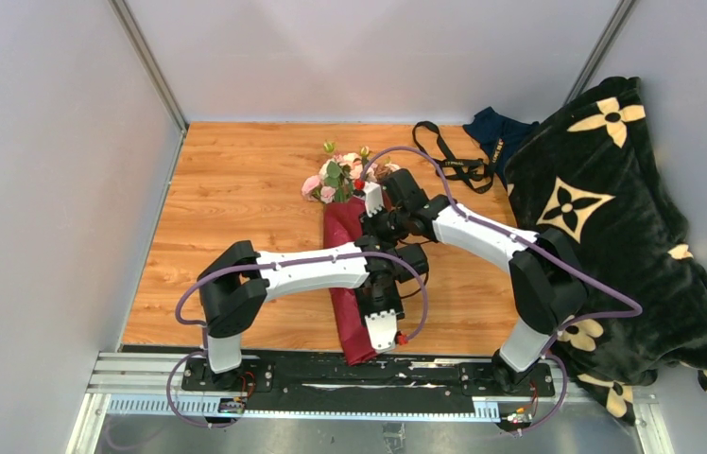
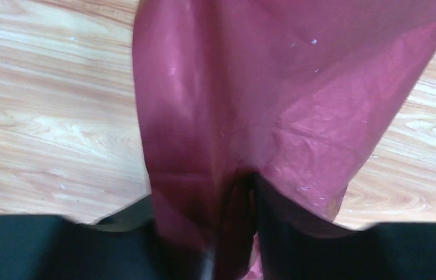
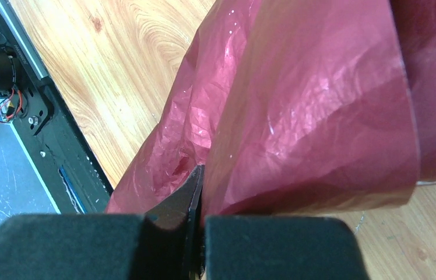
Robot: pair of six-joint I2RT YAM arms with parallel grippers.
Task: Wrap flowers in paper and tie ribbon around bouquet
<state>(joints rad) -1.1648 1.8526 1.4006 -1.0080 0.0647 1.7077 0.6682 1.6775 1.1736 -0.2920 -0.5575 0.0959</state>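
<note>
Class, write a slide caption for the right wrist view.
Right tool shut on crinkly dark red wrapping paper above wooden table.

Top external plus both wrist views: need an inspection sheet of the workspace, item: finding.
Surface: wood-grain tabletop; black base rail along the near edge.
Job's things: flowers stick out of the far end of the dark red paper, which is rolled round the stems; ribbon lies loose at far right, not tied.
Clutter: navy cloth and black blanket with cream flower motifs, heaped at the right.
Grippers: right gripper shut, seemingly pinching a paper edge; left gripper at the roll's near end with a paper fold between its fingers, grip unclear.
Cables: purple cables loop along both arms; one arcs close to the flowers.
Surroundings: grey walls on three sides.
</note>
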